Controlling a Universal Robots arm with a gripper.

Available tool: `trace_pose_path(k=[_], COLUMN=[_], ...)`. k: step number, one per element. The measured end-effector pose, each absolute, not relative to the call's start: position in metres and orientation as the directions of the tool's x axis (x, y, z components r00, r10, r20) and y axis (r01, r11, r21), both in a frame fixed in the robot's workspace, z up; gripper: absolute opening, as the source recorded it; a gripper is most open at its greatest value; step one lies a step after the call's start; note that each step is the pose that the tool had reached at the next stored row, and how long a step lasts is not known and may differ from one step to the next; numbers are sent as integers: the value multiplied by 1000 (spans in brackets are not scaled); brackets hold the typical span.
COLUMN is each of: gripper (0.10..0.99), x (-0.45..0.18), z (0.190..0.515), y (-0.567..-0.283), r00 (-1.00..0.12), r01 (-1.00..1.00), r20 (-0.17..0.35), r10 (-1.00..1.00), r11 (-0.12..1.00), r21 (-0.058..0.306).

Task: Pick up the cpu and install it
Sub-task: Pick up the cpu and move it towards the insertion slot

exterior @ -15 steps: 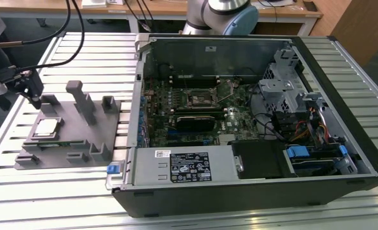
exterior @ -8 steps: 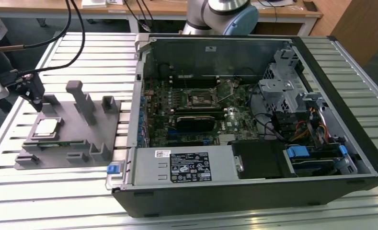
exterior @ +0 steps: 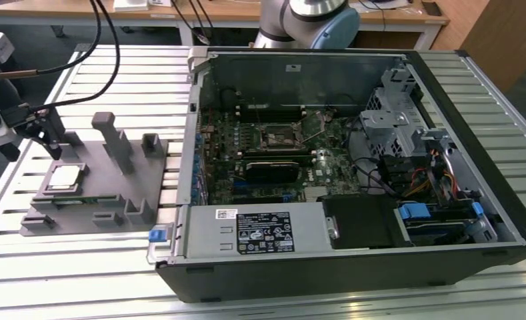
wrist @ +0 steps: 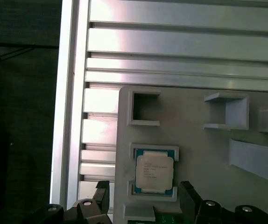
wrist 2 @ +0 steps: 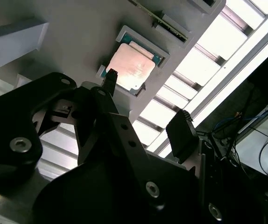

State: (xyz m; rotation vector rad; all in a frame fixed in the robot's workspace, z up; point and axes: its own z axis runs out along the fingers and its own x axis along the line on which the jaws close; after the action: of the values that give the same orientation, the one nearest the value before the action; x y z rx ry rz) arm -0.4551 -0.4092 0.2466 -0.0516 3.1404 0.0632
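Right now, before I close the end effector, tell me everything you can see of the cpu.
The cpu is a small flat square chip with a pale silvery metal lid and a thin teal board edge around it. It lies flat, lid up, in a square rimmed pocket of the grey plastic fixture. The open end effector hovers with a finger to each side; only the pocket appears to touch it.

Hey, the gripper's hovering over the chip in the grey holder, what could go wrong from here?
1. The small square silvery cpu sits recessed in a framed pocket of the grey plastic fixture; the open black gripper might catch the pocket's rim instead of the chip's edges.
2. In the first wrist view the chip looks nearer one finger, so closing could shove or tilt it.
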Motion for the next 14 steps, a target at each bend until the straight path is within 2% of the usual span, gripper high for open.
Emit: trace_pose_path(k=[14], gripper=[706], x=[-450], z=[237], y=[-409], r00=[-1000], r01=[-30], r20=[-1], r10=[-30], r11=[999], r21=[40])
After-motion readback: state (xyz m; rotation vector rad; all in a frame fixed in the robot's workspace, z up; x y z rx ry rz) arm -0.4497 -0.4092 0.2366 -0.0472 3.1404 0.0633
